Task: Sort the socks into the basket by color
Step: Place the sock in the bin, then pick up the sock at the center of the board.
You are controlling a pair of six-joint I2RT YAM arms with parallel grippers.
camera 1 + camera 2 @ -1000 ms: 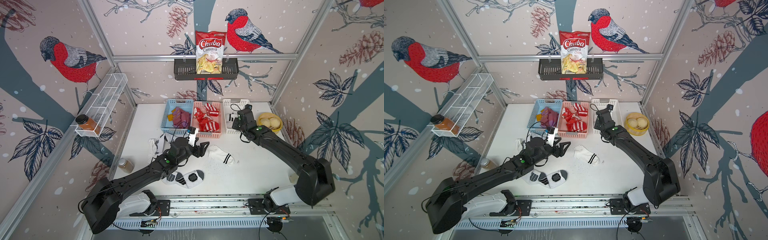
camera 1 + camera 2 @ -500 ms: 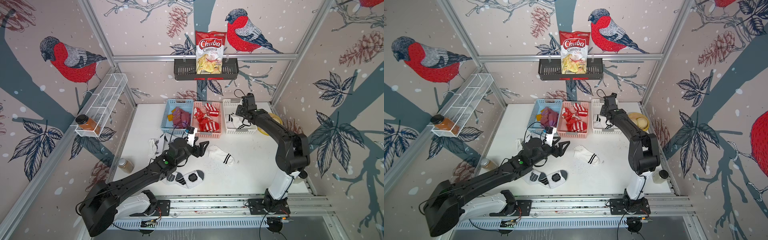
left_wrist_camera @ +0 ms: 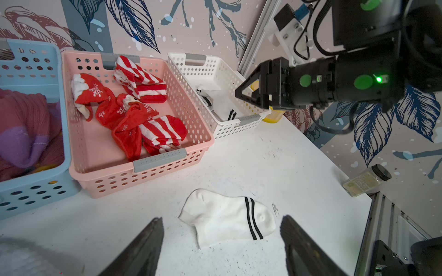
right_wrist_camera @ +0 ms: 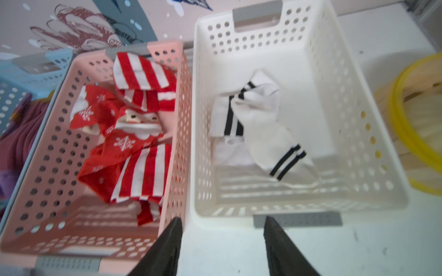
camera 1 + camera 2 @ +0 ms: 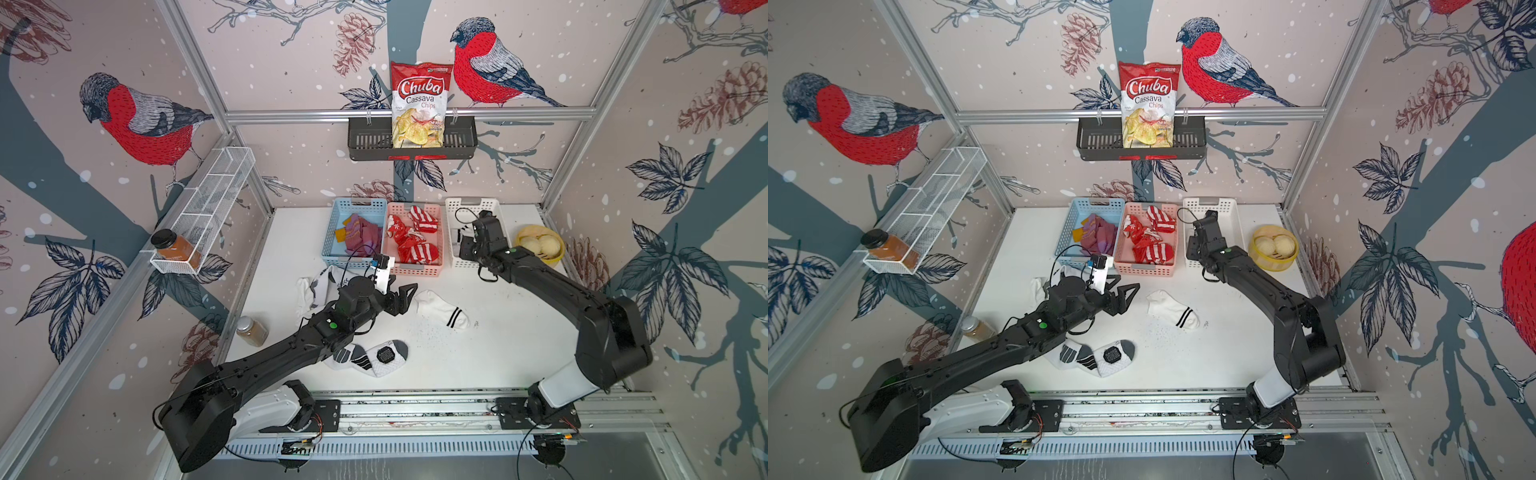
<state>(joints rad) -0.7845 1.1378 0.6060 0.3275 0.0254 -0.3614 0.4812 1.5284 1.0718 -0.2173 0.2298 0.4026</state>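
Jaws on the left arm stood spread and empty, well above the counter and just short of a white sock with two black stripes lying flat there. Jaws on the right arm were parted too and held nothing; they hung by the near rim of the white basket, where two more striped white socks lay crumpled.

The white group looked to be the step in hand. The maroon-purple socks sat in the blue basket and the red-and-white ones in the pink basket. Only white socks remained loose: the striped one, a grey-patched pair beside the left arm, and another partly hidden beneath it.

The next move probably called for the right arm to ease back and down, pinch a fold of the striped sock against the counter, lift it and carry it to the white basket; it would likely need to clear that basket first.

The socks were soft, limp knit, likely to sag and drape once raised; the baskets were rigid rectangular plastic, perforated with round holes and fitted with grey handle strips; the counter was smooth, white and lightly scuffed.
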